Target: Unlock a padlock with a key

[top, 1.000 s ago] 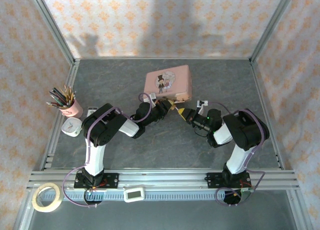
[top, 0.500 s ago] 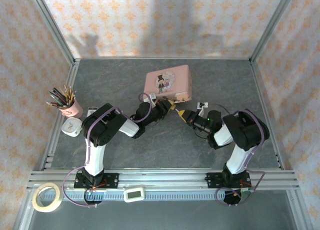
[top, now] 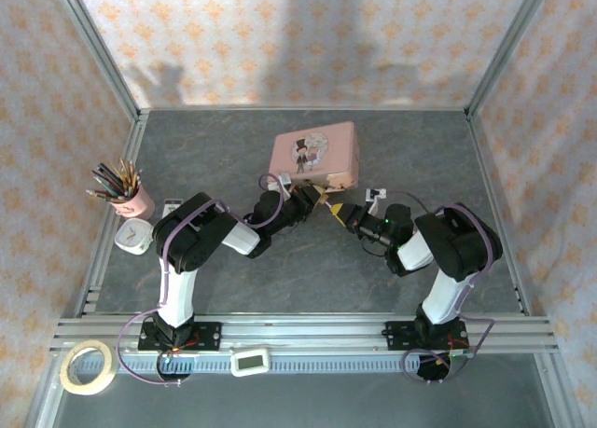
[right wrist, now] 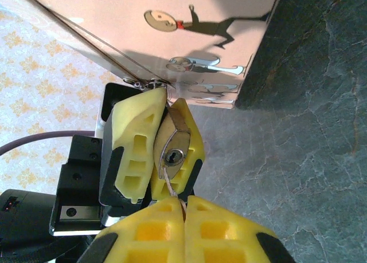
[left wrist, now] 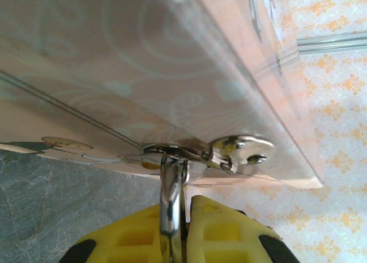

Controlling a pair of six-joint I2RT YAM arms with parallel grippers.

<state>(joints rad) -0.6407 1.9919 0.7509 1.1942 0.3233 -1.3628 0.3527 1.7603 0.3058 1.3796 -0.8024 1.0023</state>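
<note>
The small brass padlock [right wrist: 175, 144] hangs by its silvery shackle [left wrist: 171, 201] from the hasp [left wrist: 235, 150] of the pink tin [top: 313, 154]. My left gripper [left wrist: 186, 204] is shut on the padlock, its yellow fingers [right wrist: 135, 142] clamping the body so that the keyhole [right wrist: 174, 156] faces my right gripper [right wrist: 184, 201]. That gripper is shut on the key [right wrist: 168, 180]. The thin blade reaches the lock's face just below and left of the keyhole and is not seated in it. From above, the left gripper [top: 315, 196] and the right gripper [top: 343, 213] meet nose to nose at the tin's front edge.
A pink cup of pencils [top: 131, 200] and a white timer [top: 135, 235] stand at the left. A small white camera is mounted on my right wrist. A tape roll [top: 87, 365] and a white device [top: 250, 360] lie beyond the front rail. Patterned walls enclose the table.
My right wrist edged a little toward the padlock and back again. The left arm held still, and both grips stayed as they were.
</note>
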